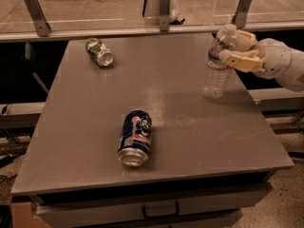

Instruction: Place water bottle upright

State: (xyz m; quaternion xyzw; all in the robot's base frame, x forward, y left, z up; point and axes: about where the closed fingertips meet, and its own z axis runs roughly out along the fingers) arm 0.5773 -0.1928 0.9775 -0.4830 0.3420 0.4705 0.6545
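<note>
The water bottle (216, 77) is clear and ribbed, with a white cap and a narrow label. It stands upright near the right edge of the grey table (190, 127), its base at or just above the tabletop. My gripper (230, 46) reaches in from the right. Its cream fingers (237, 60) are opening around the bottle's upper part, just below the cap.
A dark blue drink can (135, 137) lies on its side near the table's front middle. A green drink can (99, 52) lies on its side at the back left. A metal rail with posts (164, 13) runs along the table's far edge.
</note>
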